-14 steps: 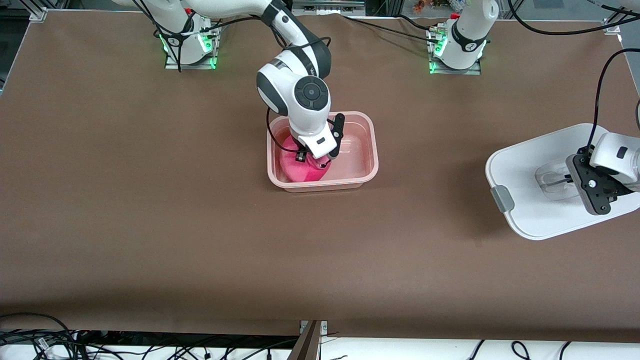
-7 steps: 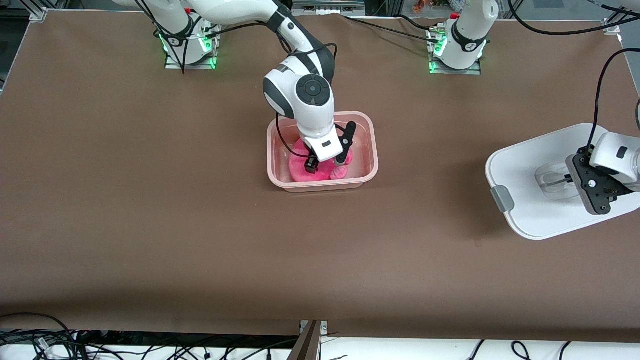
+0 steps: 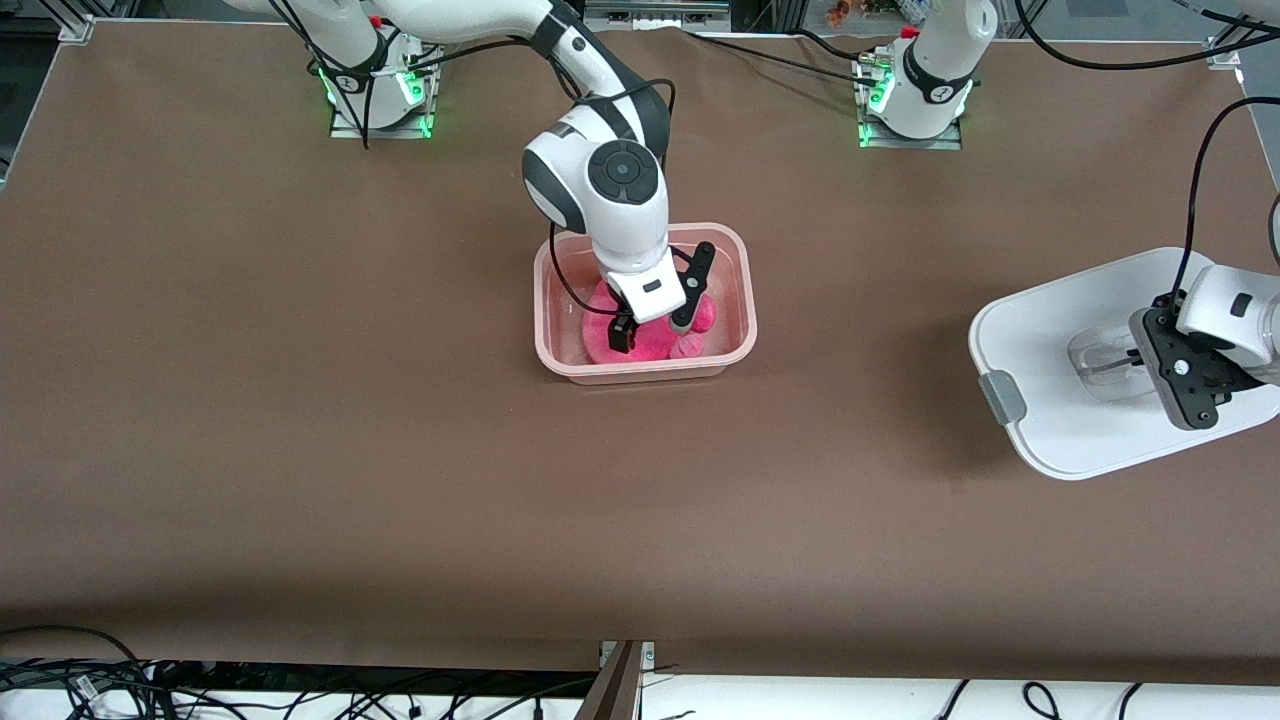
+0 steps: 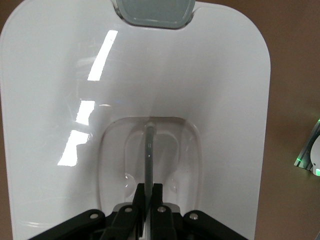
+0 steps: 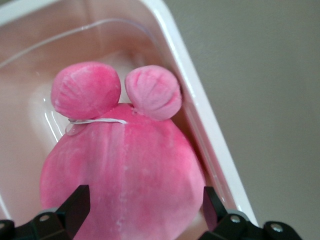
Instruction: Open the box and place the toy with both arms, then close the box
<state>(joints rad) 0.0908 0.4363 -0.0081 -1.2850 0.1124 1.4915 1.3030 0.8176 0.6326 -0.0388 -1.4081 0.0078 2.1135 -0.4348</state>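
Note:
The pinkish box (image 3: 745, 300) stands without its lid at the table's middle. The pink toy (image 3: 598, 340) lies inside it, against the wall nearer the front camera, ears (image 5: 152, 92) toward the box's right side. My right gripper (image 3: 652, 330) hangs open just over the toy (image 5: 125, 165), one finger (image 5: 75, 205) on each side, beside the box rim (image 5: 200, 125). At the left arm's end, my left gripper (image 3: 1140, 355) is shut on the clear handle (image 4: 149, 150) of the white lid (image 3: 1050, 340). Its grey clip (image 3: 1003, 397) points toward the box. In the left wrist view the left gripper (image 4: 149, 192) pinches the handle bar over the lid (image 4: 200, 75).
Both arm bases (image 3: 380, 95) (image 3: 910, 100) stand along the table edge farthest from the front camera. Bare brown tabletop (image 3: 400, 450) lies between the box and the lid. Cables (image 3: 80, 680) hang below the edge nearest the front camera.
My right gripper has opened and let go of the toy, which now rests lower in the box. The left gripper and lid shifted only slightly.

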